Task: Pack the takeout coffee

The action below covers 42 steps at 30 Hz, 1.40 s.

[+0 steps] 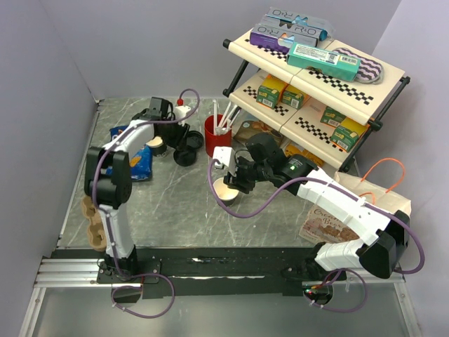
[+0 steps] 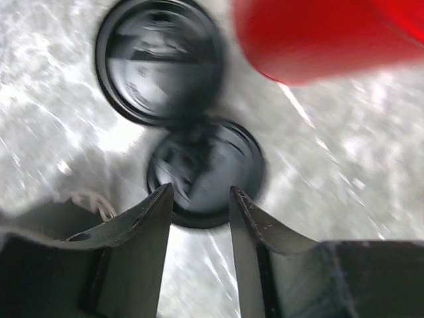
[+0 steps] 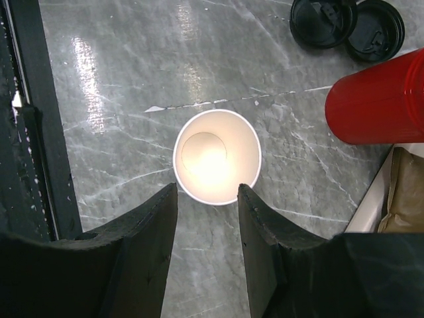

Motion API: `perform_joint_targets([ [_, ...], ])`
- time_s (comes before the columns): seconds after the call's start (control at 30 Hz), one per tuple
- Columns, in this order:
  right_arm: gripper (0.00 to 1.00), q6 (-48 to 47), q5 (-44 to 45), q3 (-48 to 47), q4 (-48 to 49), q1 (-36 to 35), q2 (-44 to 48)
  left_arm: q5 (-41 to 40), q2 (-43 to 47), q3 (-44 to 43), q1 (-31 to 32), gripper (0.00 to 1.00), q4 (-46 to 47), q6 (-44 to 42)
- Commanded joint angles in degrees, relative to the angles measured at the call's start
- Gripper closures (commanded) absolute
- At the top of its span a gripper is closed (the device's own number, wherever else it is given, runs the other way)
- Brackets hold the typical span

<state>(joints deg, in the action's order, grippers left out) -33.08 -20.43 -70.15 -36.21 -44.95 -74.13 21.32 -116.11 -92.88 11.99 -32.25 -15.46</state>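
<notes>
The takeout coffee cup (image 3: 216, 156) stands upright and uncovered on the marble table, cream-white inside. In the top view the cup (image 1: 224, 190) sits mid-table. My right gripper (image 3: 207, 191) hangs above it, open, its fingertips (image 3: 169, 193) over the cup's near rim and gripping nothing. Two round black lids lie flat by the red cup: one lid (image 2: 205, 169) is just ahead of my left gripper (image 2: 201, 193), the other lid (image 2: 159, 59) farther on. The left gripper is open, its tips over the nearer lid's edge, and this view is blurred. From above, the left gripper (image 1: 181, 137) is at the back, next to the lids (image 1: 186, 156).
A tall red cup (image 1: 214, 133) with white straws stands right of the lids. A second small cup (image 1: 158, 145) and a blue snack bag (image 1: 140, 166) lie at back left. A two-tier shelf (image 1: 365, 98) of boxes fills the back right, a cardboard cup carrier (image 1: 93, 225) the left edge.
</notes>
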Motion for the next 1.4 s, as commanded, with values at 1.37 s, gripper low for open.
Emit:
perform_joint_targets([
  [1.37, 0.51, -0.2, -0.4, 0.2, 1.2, 0.6, -0.5, 5.3, -0.8, 3.6, 4.4, 0.7, -2.5, -8.2],
])
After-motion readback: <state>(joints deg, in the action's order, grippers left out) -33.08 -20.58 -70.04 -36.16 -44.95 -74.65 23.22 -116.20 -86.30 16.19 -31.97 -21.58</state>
